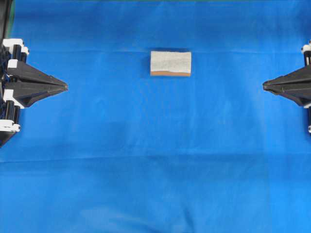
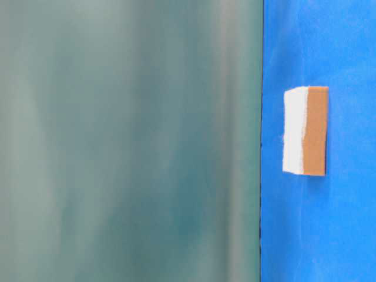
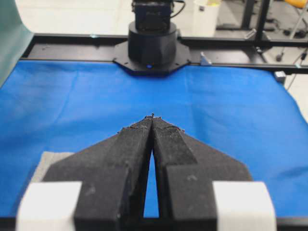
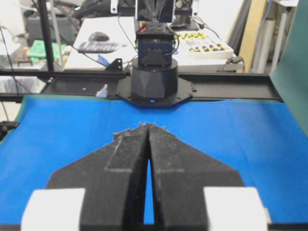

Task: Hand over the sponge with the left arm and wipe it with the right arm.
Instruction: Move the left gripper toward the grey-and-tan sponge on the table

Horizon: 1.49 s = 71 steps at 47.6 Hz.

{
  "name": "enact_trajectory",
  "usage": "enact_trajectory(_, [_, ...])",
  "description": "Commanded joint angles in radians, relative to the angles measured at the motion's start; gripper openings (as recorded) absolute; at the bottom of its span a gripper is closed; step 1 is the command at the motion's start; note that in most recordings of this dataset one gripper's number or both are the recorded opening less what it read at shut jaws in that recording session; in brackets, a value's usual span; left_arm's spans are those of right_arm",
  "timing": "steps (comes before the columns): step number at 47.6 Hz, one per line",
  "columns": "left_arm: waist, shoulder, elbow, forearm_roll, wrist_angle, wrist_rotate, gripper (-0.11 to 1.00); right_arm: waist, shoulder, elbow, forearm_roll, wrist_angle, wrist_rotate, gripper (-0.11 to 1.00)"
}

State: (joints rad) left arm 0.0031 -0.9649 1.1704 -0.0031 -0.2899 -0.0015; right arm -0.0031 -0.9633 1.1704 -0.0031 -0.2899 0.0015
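**One sponge flat on the cloth, both grippers closed and empty**

We see a single sponge (image 1: 170,63) lying flat on the blue cloth (image 1: 155,170), nearer the far edge than the near one and about midway between the side edges. Its pale scouring face points up, the tan foam layer shows along its near side, and its long axis runs left to right in the overhead view. We count two grippers. The left gripper (image 1: 64,87) sits at the left edge, the right gripper (image 1: 265,86) at the right edge, tips pointing toward each other. Both have their fingers pressed together, holding nothing, well apart from the sponge.
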Motion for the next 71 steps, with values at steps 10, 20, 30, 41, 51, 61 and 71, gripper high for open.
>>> enact_trajectory(10, [0.032, 0.049, -0.049, -0.031, -0.008, 0.038, 0.0, -0.018, 0.012, -0.032, 0.0, -0.006, -0.006, 0.0])
enact_trajectory(20, [0.118, 0.195, -0.095, -0.031, -0.018, 0.074, 0.0, -0.018, 0.025, -0.031, 0.0, -0.003, -0.005, 0.0])
enact_trajectory(30, [0.209, 0.364, -0.146, -0.029, -0.044, 0.087, 0.07, -0.028, 0.028, -0.031, 0.0, -0.005, -0.005, 0.0])
enact_trajectory(41, [0.256, 0.632, -0.236, -0.029, -0.049, 0.17, 0.74, -0.037, 0.029, -0.031, 0.0, -0.005, -0.005, 0.0])
enact_trajectory(51, [0.293, 0.848, -0.351, -0.029, -0.049, 0.239, 0.94, -0.038, 0.037, -0.028, 0.0, -0.005, -0.005, 0.0])
enact_trajectory(61, [0.298, 1.039, -0.466, -0.029, -0.049, 0.29, 0.94, -0.04, 0.04, -0.026, 0.0, -0.003, -0.005, 0.0])
enact_trajectory(71, [0.296, 1.169, -0.546, -0.026, -0.04, 0.322, 0.94, -0.067, 0.049, -0.025, 0.0, 0.0, -0.005, 0.0])
